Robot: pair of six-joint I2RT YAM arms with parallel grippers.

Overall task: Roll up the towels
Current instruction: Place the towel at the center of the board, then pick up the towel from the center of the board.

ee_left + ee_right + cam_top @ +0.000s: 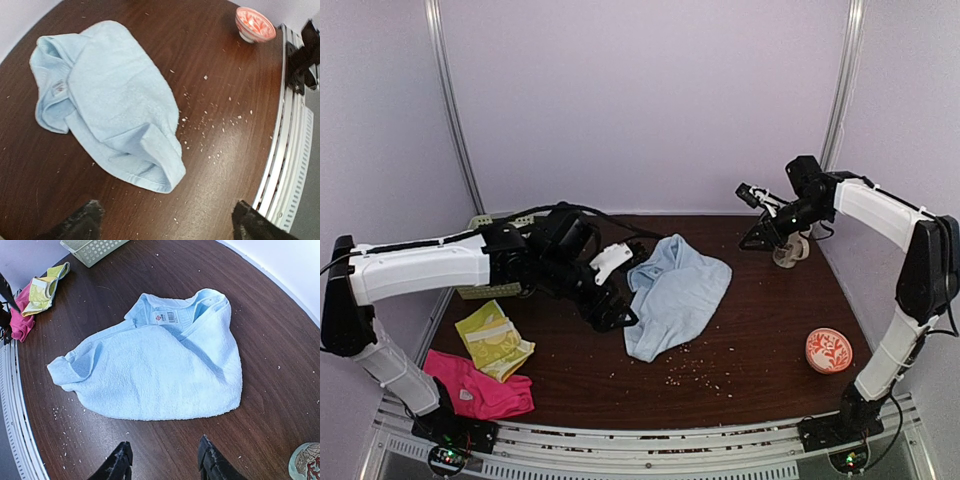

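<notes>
Pale blue towel (pixel 675 295) lies approx. mid-tabletop (pixel 760 330), a bit toward the far edge. It's slumped in a loose double fold, not flat, w/ its label (pixel 165 317) showing on the far side and one hem end turned over on itself.

Handling, judged by looks: terry cloth, so light, limp and no stiffness at all. It'll sag from any pinch and drag rather than slide. The looped pile should give good bite, so no slip worry and nothing to break. Layers may lift together, so best hold is prob. a single hem corner, pinched at the edge and pulled outward to spread it before any roll. Crumbs (pixel 695 375) toward the near edge could get rolled in.

Yellow-green towel (pixel 495 340) and pink towel (pixel 480 390) sit bunched by the near-left corner, touching, w/ nothing on them.

L arm (pixel 430 265) reaches low across from the left, wrist bent down. L tool (pixel 166 207) hangs just left of the blue towel w/ jaws spread wide and nothing between them.

R arm (pixel 880 210) is raised high at the far-right corner, well apart from the cloth, elbow up, looking down on it. R tool (pixel 165 460) has jaws partly apart, empty.
</notes>
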